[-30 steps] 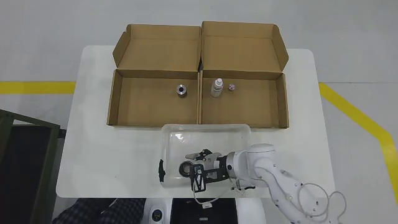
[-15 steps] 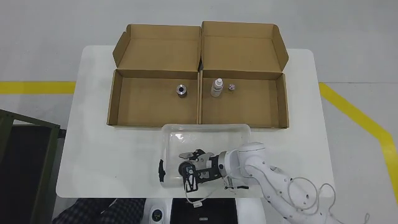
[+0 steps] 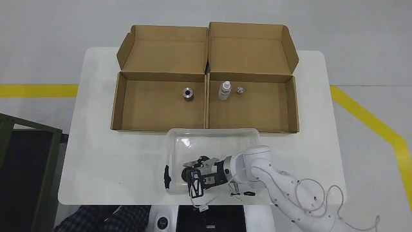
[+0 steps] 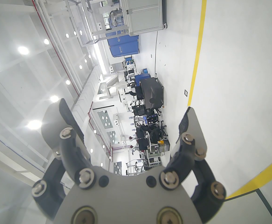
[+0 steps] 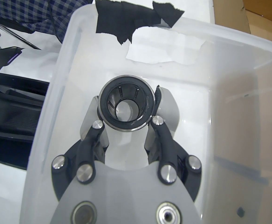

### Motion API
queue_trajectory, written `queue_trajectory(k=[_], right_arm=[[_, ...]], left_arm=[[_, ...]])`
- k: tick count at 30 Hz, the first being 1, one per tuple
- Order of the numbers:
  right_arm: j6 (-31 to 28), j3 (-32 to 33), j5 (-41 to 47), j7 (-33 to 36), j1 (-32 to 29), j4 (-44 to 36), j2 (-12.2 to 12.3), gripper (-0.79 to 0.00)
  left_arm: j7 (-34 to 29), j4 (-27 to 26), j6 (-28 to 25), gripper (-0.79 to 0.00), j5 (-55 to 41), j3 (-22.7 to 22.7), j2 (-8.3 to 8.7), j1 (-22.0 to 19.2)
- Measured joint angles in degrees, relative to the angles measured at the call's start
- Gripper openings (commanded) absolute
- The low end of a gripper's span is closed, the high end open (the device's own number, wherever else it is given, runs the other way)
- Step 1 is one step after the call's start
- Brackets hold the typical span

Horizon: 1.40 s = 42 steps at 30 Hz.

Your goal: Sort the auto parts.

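ROBOT MID-SORT: Low inside the clear bin [image 3: 222, 143] at 6 o'clock on the tabletop [image 3: 96, 154], my right jaws are clenched on a round metal bearing [image 5: 127, 107]. One finger presses each curved flank, and the part sits toward the bin's 7 o'clock corner. My left jaws stand released, holding nothing and aimed out at the workshop floor.

The hold runs across a smooth cylinder, so I judge the bearing could roll or slide free on the way up, the more so if my wrist tilts. The bin wall patched with black tape [image 5: 131, 22] stands just beside the part. A lift drifting that way could knock the bearing loose or drag the light bin along.

At 12 o'clock two open cardboard boxes lie side by side. The left box [image 3: 148, 103], toward 11 o'clock, holds a silver ring-shaped part [image 3: 186, 93]. The right box [image 3: 270, 106], toward 1 o'clock, holds a small white bottle [image 3: 224, 90] and a small round piece [image 3: 239, 90]. The boxes' near walls stand between the bin and their floors, and I must carry over them. If released from too high, the bearing could bounce or roll into the parts already placed.
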Motion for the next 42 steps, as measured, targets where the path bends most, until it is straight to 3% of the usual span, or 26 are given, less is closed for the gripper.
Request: queue_trajectory(k=[13,42], right_arm=[[-0.89,2.57,6.36,-0.91,0.64,-0.98,0.58,-0.785],[2.08,16.50,19.23,-2.98,-2.45,-12.92,3.63,-0.785]], left_arm=[[0.00,0.00,0.00,0.000,0.00,0.00,0.00,0.00],[0.00,0.00,0.00,0.000,0.00,0.00,0.00,0.00]])
